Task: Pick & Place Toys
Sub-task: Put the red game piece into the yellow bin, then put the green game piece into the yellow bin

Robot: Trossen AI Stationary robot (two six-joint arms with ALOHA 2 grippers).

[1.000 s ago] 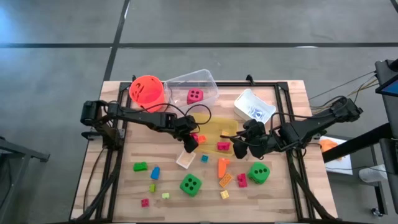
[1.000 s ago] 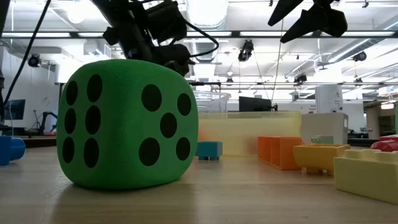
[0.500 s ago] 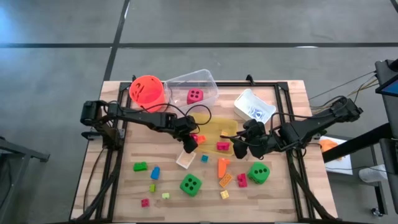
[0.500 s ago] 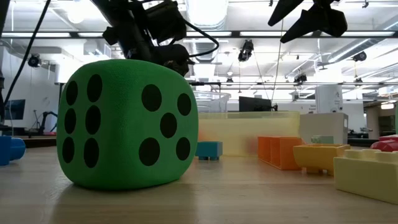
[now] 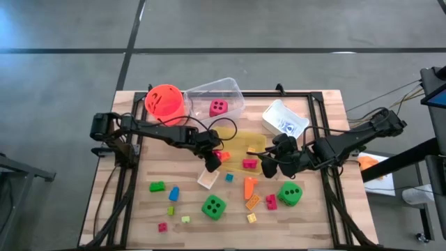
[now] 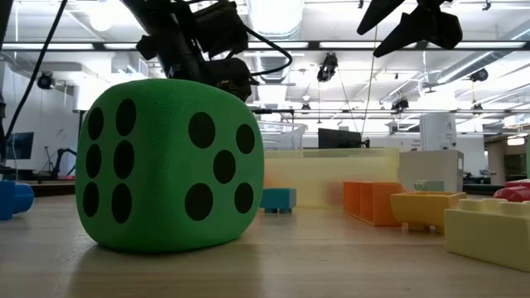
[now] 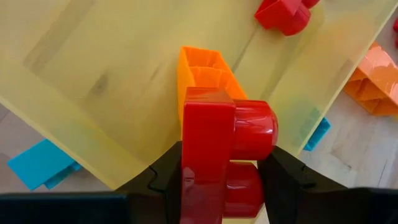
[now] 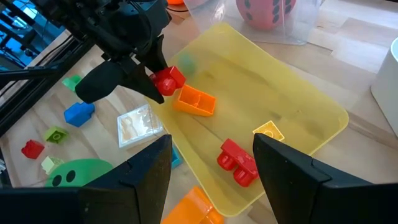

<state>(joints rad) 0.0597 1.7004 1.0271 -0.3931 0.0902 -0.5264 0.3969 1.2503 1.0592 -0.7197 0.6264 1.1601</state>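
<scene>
On the worktop (image 5: 139, 202), the yellow tray (image 8: 292, 106) lies mid-table between both arms. The left end effector (image 8: 155, 74) clamps a red block (image 7: 217, 162) over the tray's left edge, just beside an orange block (image 8: 194, 101) in the tray. The right end effector (image 8: 208, 165) hovers over the tray's right side, fingers apart and holding nothing.

Two slim black jointed arms, matte finish, rounded motor housings at base and elbow. Black cable looping loosely beside left gripper (image 5: 212, 160). Right gripper (image 5: 268, 166): broad, flat, dark fingers (image 8: 142, 173) with angular tapered tips. No visible markings or labels.
</scene>
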